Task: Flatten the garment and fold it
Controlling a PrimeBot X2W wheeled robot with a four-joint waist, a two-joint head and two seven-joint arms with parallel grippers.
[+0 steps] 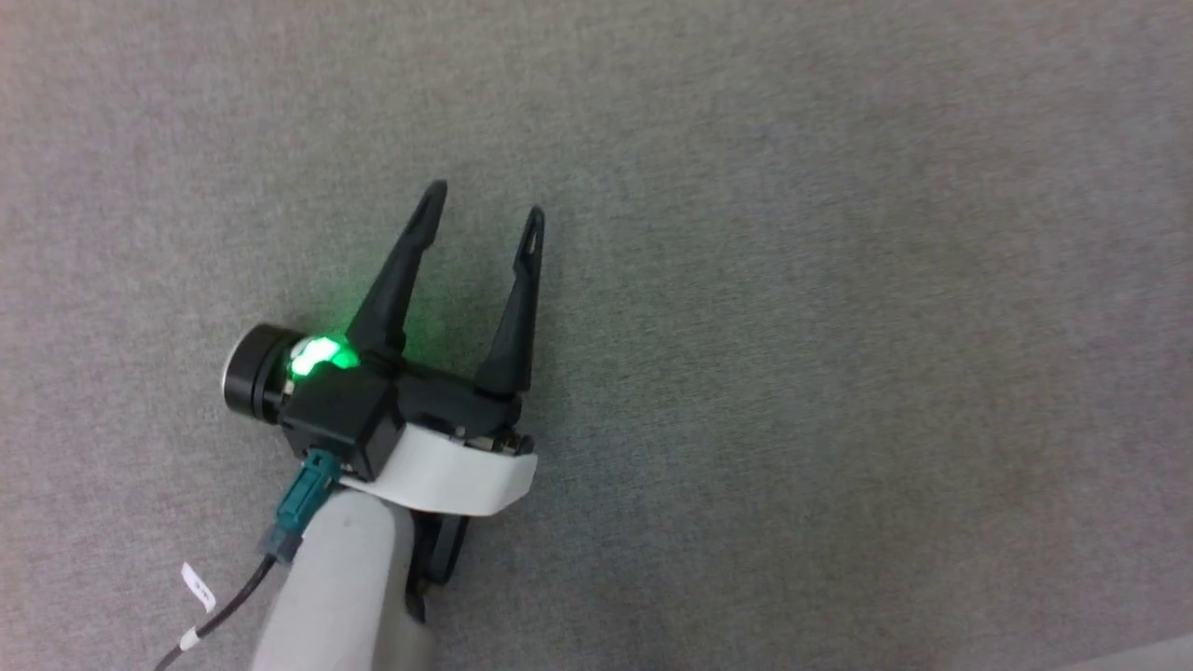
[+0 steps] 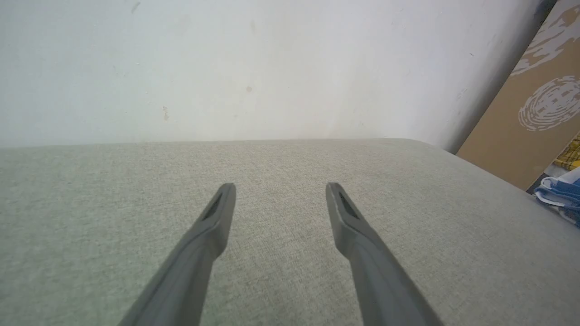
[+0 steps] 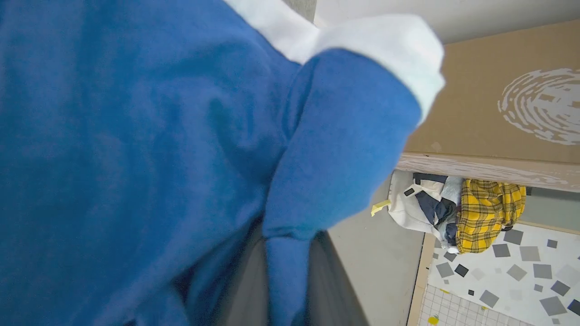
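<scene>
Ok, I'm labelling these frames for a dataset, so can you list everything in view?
garment: one, royal blue with white trim, bunched and hanging from the right tool
padded surface: one, grey fabric, under the left tool
wall: one, white, behind the surface
cardboard panel: one, brown with white print, beside the wall
plaid cloth: one, yellow and black, at the cardboard's foot
crumpled cloth: one heap, white and navy, beside the plaid cloth
patterned floor: white with grey squares
left tool: black, open, empty, over the surface
right tool: dark, shut on the garment
</scene>
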